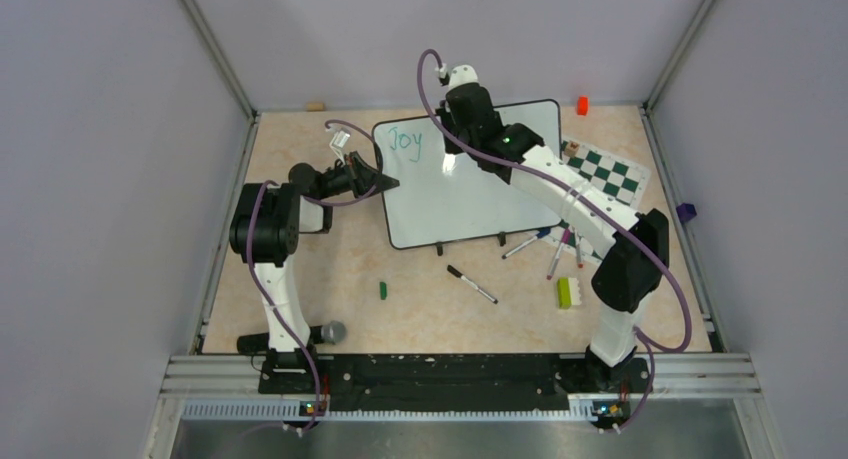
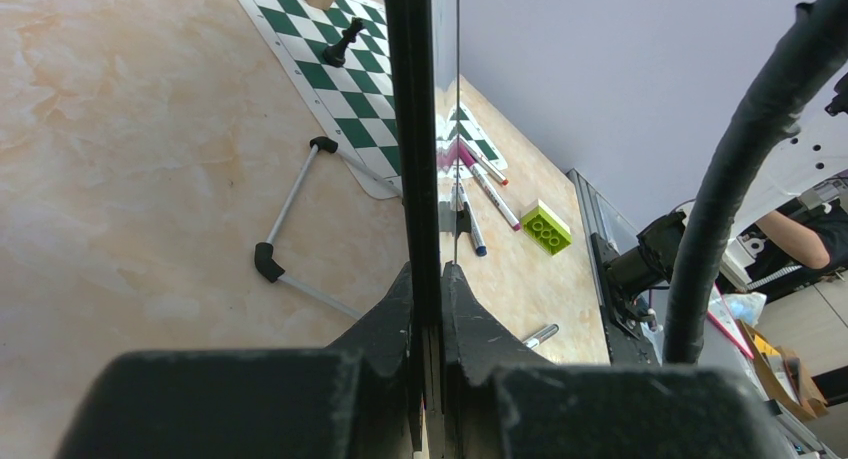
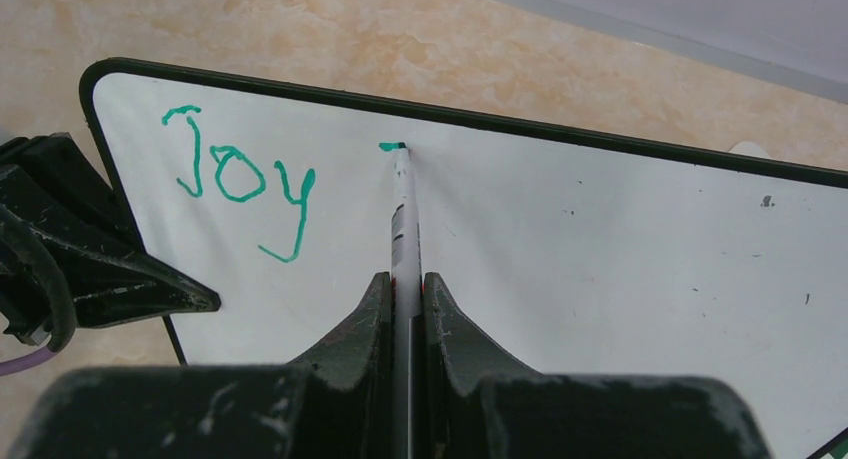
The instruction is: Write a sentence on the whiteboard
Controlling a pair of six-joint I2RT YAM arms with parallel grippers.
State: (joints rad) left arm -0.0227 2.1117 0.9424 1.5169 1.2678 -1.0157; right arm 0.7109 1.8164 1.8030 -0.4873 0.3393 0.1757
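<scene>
Right pincer (image 3: 405, 287) writes on whiteboard (image 1: 480, 194); left pincer (image 2: 428, 279) braces it.
Whiteboard sits mid-table (image 1: 430, 319) on small feet. Sentence (image 3: 240, 179) so far reads "Joy" at whiteboard's top-left corner, with a short green stroke just right of it. Right pincer is clamped narrow on marker (image 3: 404, 204) barrel, tip touching whiteboard at that stroke. Left pincer is pinched tight on whiteboard's left frame edge. Judgement: whiteboard looks light, stiff and glossy-slick, likely to skid or rock under tip pressure, so the rim is the place to hold. Marker looks thin, smooth and rigid, best gripped low on the barrel with light pressure.
</scene>
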